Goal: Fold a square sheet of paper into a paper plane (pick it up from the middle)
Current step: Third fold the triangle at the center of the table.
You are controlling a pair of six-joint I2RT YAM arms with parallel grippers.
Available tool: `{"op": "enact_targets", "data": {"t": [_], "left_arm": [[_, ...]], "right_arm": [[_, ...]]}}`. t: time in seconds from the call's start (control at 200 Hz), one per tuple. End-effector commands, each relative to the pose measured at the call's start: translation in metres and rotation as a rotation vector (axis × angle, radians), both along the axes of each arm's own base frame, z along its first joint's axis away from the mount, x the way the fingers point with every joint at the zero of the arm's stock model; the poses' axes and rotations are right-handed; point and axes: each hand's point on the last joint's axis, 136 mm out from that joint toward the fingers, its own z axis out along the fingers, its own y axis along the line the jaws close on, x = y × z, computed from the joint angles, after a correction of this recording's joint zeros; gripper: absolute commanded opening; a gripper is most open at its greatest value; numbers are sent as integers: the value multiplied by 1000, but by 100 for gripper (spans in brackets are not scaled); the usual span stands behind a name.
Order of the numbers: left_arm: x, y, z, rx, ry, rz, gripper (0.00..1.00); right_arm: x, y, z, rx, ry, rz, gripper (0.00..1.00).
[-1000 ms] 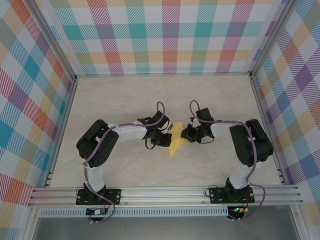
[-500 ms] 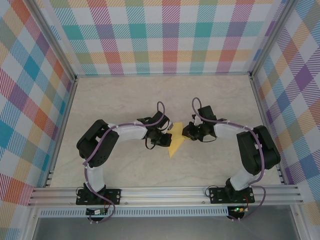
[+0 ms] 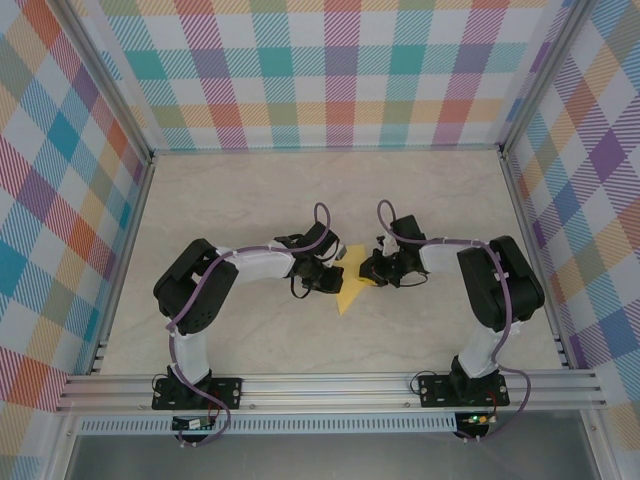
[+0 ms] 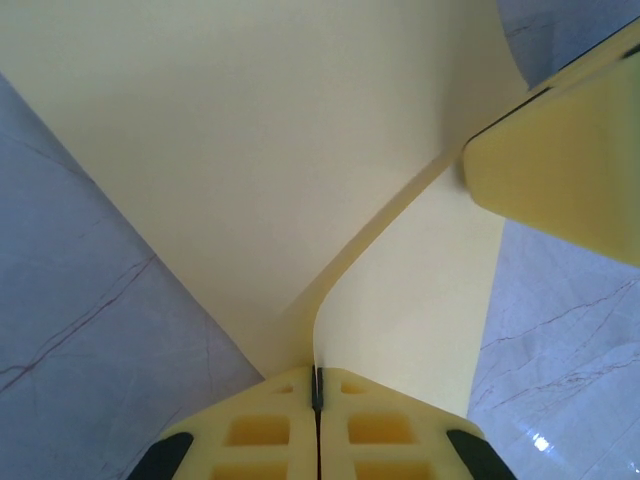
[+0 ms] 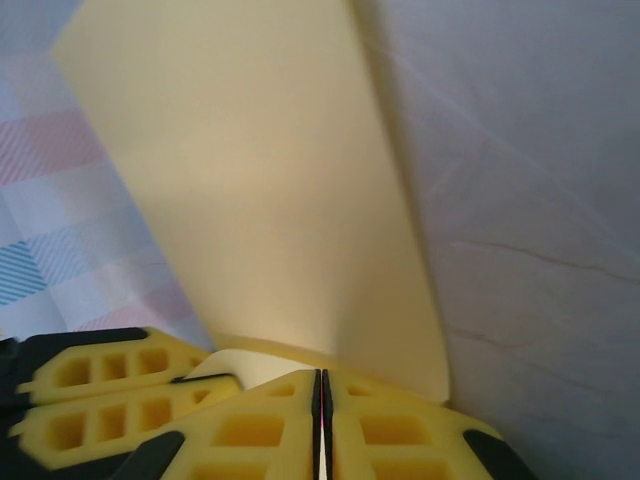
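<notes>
The square sheet of paper (image 3: 350, 292) is yellow and partly folded, and it lies on the table between my two grippers. In the left wrist view the paper (image 4: 280, 150) spreads ahead as a triangle with one flap curling upward. My left gripper (image 4: 317, 378) is shut on that flap's near edge. It reaches the sheet from the left (image 3: 338, 273). My right gripper (image 3: 369, 271) meets the sheet from the right. Its jaws (image 5: 320, 380) are slightly open, tips against the paper (image 5: 270, 180), with no paper seen between them. One right finger (image 4: 560, 170) presses by the crease.
The pale marble table (image 3: 250, 200) is ringed by checkered walls (image 3: 340, 70). An aluminium rail (image 3: 330, 385) runs along the near edge with both arm bases on it. Both arms bend inward toward the middle of the table.
The right arm swung out to the right half a second ago and has come back left, its gripper again at the paper's right edge. The left arm and paper have barely moved.
</notes>
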Motion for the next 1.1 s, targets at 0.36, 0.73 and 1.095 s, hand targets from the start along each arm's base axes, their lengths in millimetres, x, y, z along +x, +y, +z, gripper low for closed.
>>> {"op": "enact_targets", "data": {"t": [0.36, 0.73, 1.095], "left_arm": [[28, 63, 52, 139, -121, 340, 46], [-16, -34, 80, -264, 80, 232, 22], [-26, -48, 19, -230, 179, 252, 16]], "right_arm": [[-9, -14, -25, -103, 61, -41, 8], [-10, -17, -25, -103, 75, -88, 9], [-11, -16, -24, -101, 80, -76, 9]]}}
